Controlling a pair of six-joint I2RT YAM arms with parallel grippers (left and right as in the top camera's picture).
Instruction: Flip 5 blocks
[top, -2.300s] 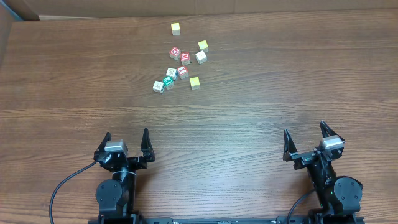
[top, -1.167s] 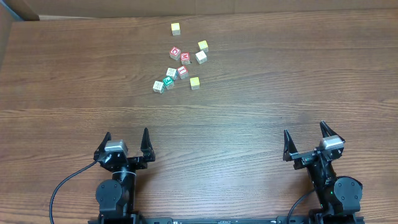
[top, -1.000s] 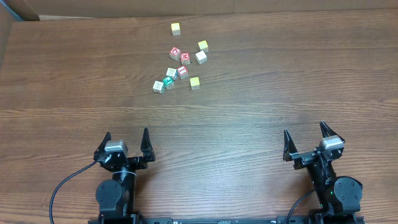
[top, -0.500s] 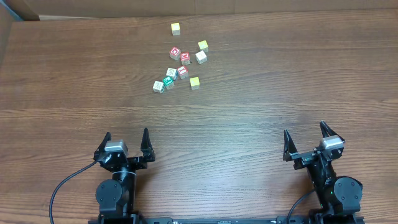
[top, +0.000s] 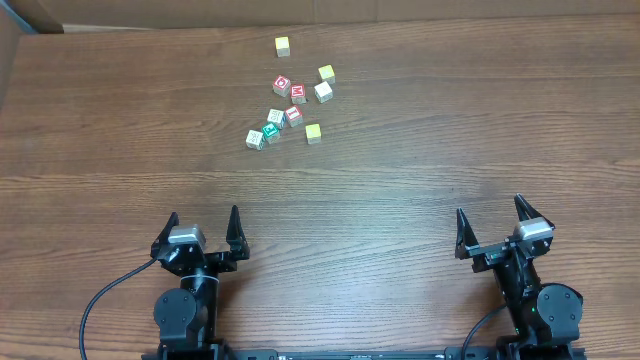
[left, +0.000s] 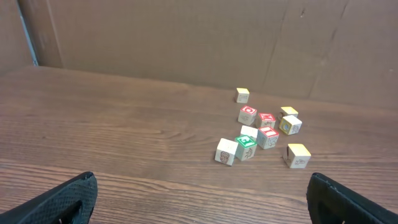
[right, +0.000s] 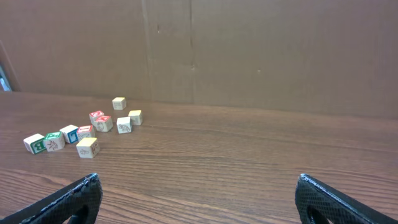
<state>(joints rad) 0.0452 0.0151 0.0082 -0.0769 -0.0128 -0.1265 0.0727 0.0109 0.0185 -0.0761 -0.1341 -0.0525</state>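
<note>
Overhead view: left hand at lower left of frame, fingers spread wide, nothing between them. Right hand at lower right, likewise spread wide and empty. Both sit well apart from the blocks, which lie in a loose cluster on the counter, upper middle of frame, slightly left of centre.

Cluster layout:
- green block at lower left, just beside a white-and-blue block
- red-framed block just to the right of that one
- yellow block at lower right, a little apart
- cream block at upper right
- red-lettered "D" block and "M" block side by side, upper part of cluster
- lone pale block above the rest, near the counter's far edge

Left wrist view: cluster right of centre, brown cardboard wall behind.
</note>
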